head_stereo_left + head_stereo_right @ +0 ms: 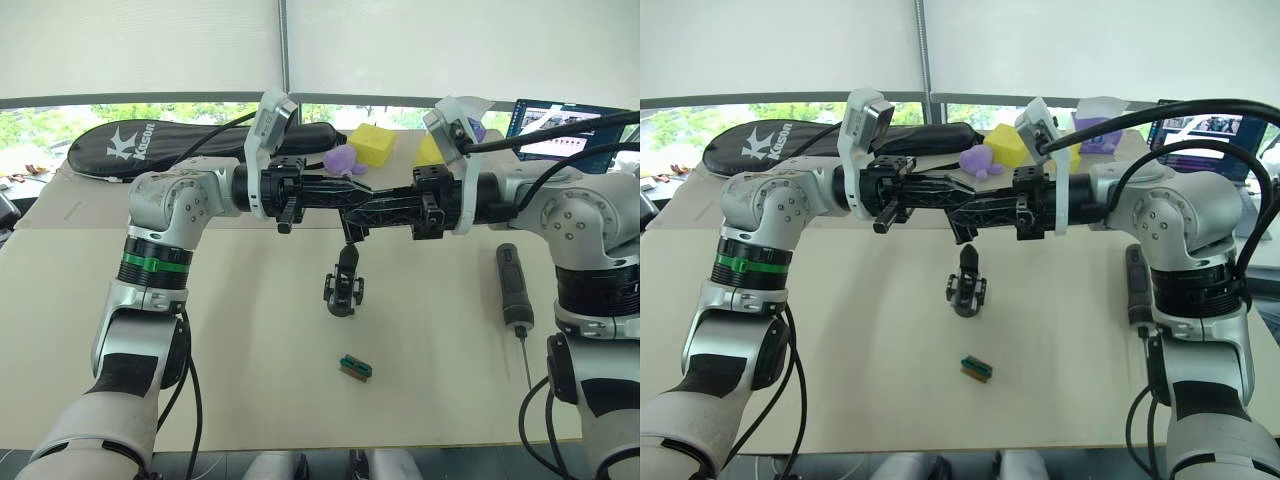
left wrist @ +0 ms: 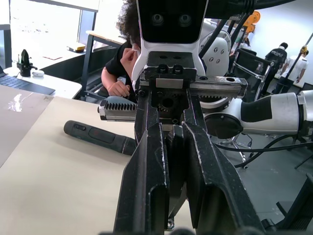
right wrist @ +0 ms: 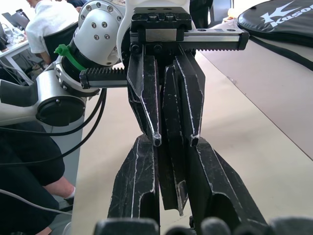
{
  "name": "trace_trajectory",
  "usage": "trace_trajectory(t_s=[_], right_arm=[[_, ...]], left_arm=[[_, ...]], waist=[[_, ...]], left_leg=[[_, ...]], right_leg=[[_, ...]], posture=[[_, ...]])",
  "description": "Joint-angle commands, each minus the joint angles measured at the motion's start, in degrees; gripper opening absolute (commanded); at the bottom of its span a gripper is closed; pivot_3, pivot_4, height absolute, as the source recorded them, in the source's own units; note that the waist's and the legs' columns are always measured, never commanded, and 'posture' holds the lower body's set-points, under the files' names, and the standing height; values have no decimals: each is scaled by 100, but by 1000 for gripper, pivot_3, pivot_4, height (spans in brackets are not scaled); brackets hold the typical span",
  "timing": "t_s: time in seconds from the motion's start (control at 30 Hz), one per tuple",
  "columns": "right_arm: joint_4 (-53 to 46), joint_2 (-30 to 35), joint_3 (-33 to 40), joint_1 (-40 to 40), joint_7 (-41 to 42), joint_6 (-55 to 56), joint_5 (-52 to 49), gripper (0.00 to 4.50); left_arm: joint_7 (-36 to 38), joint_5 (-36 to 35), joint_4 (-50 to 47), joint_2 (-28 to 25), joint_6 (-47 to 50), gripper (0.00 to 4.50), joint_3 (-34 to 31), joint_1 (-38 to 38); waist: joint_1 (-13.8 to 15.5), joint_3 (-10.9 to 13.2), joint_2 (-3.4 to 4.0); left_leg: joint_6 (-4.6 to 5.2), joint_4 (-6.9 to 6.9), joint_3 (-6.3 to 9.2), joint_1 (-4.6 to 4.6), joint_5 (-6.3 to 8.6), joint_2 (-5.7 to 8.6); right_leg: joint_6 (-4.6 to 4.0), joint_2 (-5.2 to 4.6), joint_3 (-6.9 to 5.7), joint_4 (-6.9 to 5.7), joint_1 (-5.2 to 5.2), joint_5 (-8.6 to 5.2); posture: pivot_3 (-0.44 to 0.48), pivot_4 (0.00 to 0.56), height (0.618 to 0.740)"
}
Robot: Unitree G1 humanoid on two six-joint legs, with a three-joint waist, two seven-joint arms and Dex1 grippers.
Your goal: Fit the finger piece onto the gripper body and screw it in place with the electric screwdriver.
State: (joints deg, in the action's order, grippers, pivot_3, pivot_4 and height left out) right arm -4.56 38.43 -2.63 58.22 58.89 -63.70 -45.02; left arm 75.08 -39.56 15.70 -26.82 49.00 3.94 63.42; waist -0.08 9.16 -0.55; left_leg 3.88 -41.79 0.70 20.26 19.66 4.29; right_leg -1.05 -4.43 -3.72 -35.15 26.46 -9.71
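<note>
2 head eyes downward over table (image 1: 250, 400), wrist cameras seemingly face-to-face

— What sort of place is this?
— A robotics lab or office. A beige counter (image 1: 250, 330) stands by wide windows with blinds, a laptop (image 1: 560, 125) at its corner.
— Anything else?
— A seated person (image 2: 120, 63) at a desk, others standing by office chairs.

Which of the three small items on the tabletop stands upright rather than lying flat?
The gripper body, standing in mid-table. The electric screwdriver and the green-and-brown block both lie flat.
</note>
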Motion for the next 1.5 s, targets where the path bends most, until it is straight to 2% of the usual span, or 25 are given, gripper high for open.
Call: trace_trajectory(t_s=[0.03,0.13,0.2,0.27,0.37,0.43,0.47,0.53,0.6,0.7,0.83,1.0,1.33,1.5], right_arm=[[-185,-53,47,50,-34,231,67,371],[-136,-153,152,64,-125,215,13,371],[-125,-199,178,71,-157,232,30,371],[-163,-210,175,36,-153,311,90,368],[-274,-179,201,-75,-143,453,131,366],[-432,-68,194,-257,-36,686,207,365],[-525,7,182,-374,43,825,256,364],[-735,172,157,-668,227,1135,352,364],[-874,259,162,-910,327,1345,395,364],[-1059,318,147,-1280,424,1694,500,364],[-1339,253,84,-1810,569,2346,719,362],[-1429,77,-4,-2248,638,3064,995,362],[-1576,33,48,-2648,507,3141,948,362],[-1680,57,49,-2826,445,3118,896,362]], left_arm=[[-17,100,-83,33,-70,15,6,220],[11,150,-101,25,-47,15,55,200],[90,186,-79,-3,-72,1105,59,187],[355,212,-39,-118,-177,1985,52,162],[863,410,-1,-477,-458,3424,172,51],[1376,783,47,-886,-1027,4398,403,-193],[1583,964,75,-1097,-1358,4500,532,-339],[1739,1267,153,-1521,-2121,4500,898,-639],[1742,1547,279,-1719,-2862,4500,1165,-883],[1741,2135,662,-1632,-3935,4500,1309,-1237],[1197,2630,1248,-965,-4894,4500,1303,-1640],[508,3070,2125,-151,-5702,4500,1234,-1796],[-82,3276,3025,1012,-5999,4500,1105,-1716],[-373,3391,3290,1251,-6128,4500,1024,-1623]], waist=[[-2,0,0],[-6,0,0],[-7,0,0],[-5,0,0],[-15,0,0],[-40,0,1],[-52,0,1],[-60,0,2],[-59,0,2],[-4,0,2],[100,0,2],[113,1,0],[90,1,-1],[94,1,-2]], left_leg=[[0,0,0,0,0,0],[0,0,0,0,0,0],[0,0,0,-1,0,0],[0,0,0,0,0,0],[0,0,0,0,0,0],[0,1,-1,-1,0,0],[0,2,0,-1,0,0],[-1,6,0,-3,0,0],[-1,5,0,-3,0,0],[0,2,1,1,0,0],[11,-5,0,5,6,1],[23,-19,-2,14,11,3],[24,-18,-4,12,12,2],[26,-19,-3,12,13,2]], right_leg=[[0,0,0,0,0,0],[0,0,0,-1,0,0],[0,0,0,-2,0,0],[0,0,0,-2,1,0],[0,1,-2,-2,1,0],[0,1,-2,-3,3,0],[-1,2,-3,-3,5,0],[-1,2,-3,-3,5,0],[-1,3,-4,-3,6,0],[-1,1,-3,1,5,0],[-1,1,-3,7,1,0],[1,1,-2,5,0,1],[1,1,0,2,0,1],[1,0,1,2,-1,1]], posture=[[0,150,740],[0,150,740],[0,150,740],[0,150,740],[0,150,740],[0,150,740],[0,150,740],[0,150,740],[0,150,740],[0,150,740],[0,150,740],[0,150,740],[0,150,740],[0,150,740]])
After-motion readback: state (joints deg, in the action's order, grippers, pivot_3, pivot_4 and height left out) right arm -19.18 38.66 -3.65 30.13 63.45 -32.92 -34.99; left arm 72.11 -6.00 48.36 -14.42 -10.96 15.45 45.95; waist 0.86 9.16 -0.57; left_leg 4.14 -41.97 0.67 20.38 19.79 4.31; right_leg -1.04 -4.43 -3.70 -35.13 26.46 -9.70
